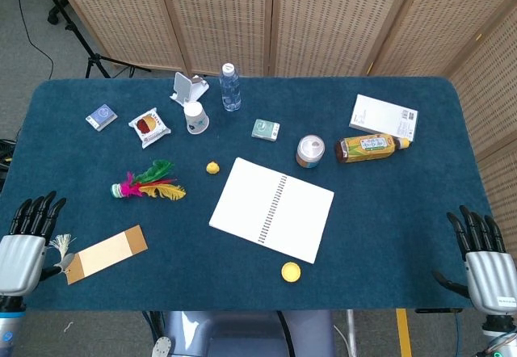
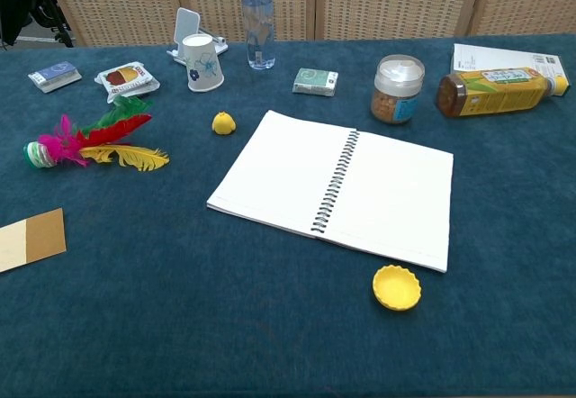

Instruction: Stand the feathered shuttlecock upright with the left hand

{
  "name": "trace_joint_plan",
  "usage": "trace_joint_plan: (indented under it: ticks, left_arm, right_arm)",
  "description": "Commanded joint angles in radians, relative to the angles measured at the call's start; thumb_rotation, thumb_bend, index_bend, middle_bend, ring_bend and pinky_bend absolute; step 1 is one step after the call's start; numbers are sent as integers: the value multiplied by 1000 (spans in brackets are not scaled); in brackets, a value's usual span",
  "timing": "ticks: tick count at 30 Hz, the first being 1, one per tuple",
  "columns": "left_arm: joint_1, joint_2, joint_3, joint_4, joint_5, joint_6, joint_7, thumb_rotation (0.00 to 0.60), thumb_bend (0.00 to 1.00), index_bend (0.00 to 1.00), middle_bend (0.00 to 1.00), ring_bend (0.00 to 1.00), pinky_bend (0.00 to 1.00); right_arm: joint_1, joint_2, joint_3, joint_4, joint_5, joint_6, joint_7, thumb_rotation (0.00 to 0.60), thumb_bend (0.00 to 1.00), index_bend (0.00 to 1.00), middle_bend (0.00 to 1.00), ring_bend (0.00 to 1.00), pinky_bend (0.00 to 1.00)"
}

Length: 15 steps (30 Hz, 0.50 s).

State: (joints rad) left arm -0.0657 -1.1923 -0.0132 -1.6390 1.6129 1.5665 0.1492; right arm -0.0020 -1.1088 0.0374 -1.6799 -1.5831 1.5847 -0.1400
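Note:
The feathered shuttlecock (image 1: 148, 185) (image 2: 88, 141) lies on its side on the left part of the blue table, its base to the left and its red, green, yellow and pink feathers fanning right. My left hand (image 1: 26, 240) hovers at the table's near left corner, fingers straight and apart, holding nothing, well short of the shuttlecock. My right hand (image 1: 485, 258) is at the near right corner, fingers also spread and empty. The chest view shows neither hand.
A tan bookmark with a tassel (image 1: 105, 254) lies between my left hand and the shuttlecock. An open spiral notebook (image 1: 271, 208) fills the middle, with a yellow cap (image 1: 291, 272) in front. A paper cup (image 1: 195, 117), water bottle (image 1: 230, 87), snack packet (image 1: 149, 126), jar (image 1: 309, 151) and lying bottle (image 1: 371, 146) stand farther back.

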Motion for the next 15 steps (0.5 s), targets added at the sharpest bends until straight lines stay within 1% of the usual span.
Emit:
trace_joint_plan:
  ticks: [1,11,15]
  left_arm:
    - [0,1,0,1,-1,-2,1,600,141,0,0,0,0]
    - [0,0,-2,-3,-7,-3,6,600,141,0,0,0,0]
    - [-7,-6,-13,-6,-25,-13,5,600,142,8,0,0,0]
  right_arm:
    - [0,-1,0,0,-1,-1,-2,600,0,0,0,0,0]
    - [6,-4,-3,4,-1,-16,-6,600,0,0,0,0,0]
    - [11,-9,-10,7,-4,-30,-13,600,0,0,0,0,0]
